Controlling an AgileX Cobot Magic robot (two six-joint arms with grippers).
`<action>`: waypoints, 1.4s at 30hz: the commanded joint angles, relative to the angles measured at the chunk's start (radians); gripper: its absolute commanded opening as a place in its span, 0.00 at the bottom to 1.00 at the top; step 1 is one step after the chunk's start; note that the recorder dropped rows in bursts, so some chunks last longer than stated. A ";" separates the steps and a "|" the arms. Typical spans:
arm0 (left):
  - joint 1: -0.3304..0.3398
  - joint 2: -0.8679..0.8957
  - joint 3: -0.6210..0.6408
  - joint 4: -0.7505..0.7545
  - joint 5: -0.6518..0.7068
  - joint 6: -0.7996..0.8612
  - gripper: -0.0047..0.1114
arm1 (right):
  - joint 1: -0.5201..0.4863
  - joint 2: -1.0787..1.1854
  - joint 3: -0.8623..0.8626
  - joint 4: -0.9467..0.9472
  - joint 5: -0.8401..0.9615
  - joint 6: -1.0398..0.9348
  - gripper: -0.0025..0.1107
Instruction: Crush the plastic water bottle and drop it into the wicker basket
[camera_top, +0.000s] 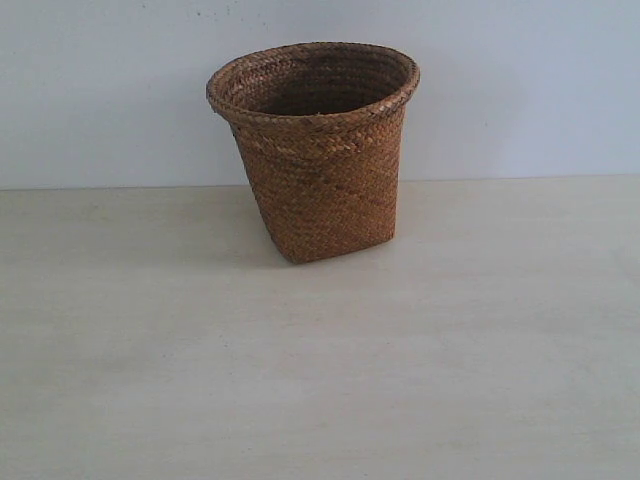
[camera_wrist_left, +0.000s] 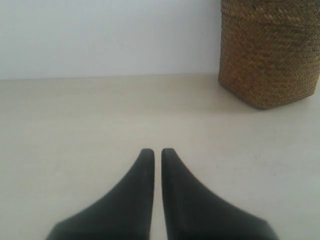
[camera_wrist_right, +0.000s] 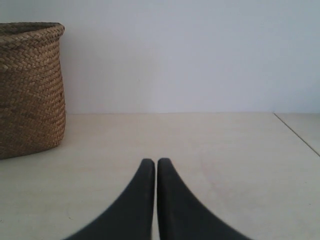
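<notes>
The brown wicker basket (camera_top: 318, 150) stands upright on the pale table, near the back wall at the middle of the exterior view. The plastic water bottle shows in no view; whether it lies inside the basket cannot be told. Neither arm appears in the exterior view. My left gripper (camera_wrist_left: 157, 151) is shut with nothing between its black fingers; it sits well above the table with the basket (camera_wrist_left: 270, 52) ahead and off to one side. My right gripper (camera_wrist_right: 152, 161) is shut and empty too, with the basket (camera_wrist_right: 30, 87) ahead on its other side.
The light wooden table (camera_top: 320, 380) runs up to a plain white wall (camera_top: 100, 90). A table edge or seam (camera_wrist_right: 297, 134) shows in the right wrist view, on the side away from the basket.
</notes>
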 joint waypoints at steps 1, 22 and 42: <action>0.003 -0.003 0.002 0.002 -0.001 -0.010 0.08 | -0.003 -0.044 0.004 0.002 -0.004 -0.005 0.02; 0.003 -0.003 0.002 0.002 0.000 -0.008 0.08 | -0.003 -0.160 0.004 -0.104 0.255 0.123 0.02; 0.003 -0.003 0.002 0.002 -0.002 -0.008 0.08 | -0.003 -0.160 0.004 -0.159 0.349 0.179 0.02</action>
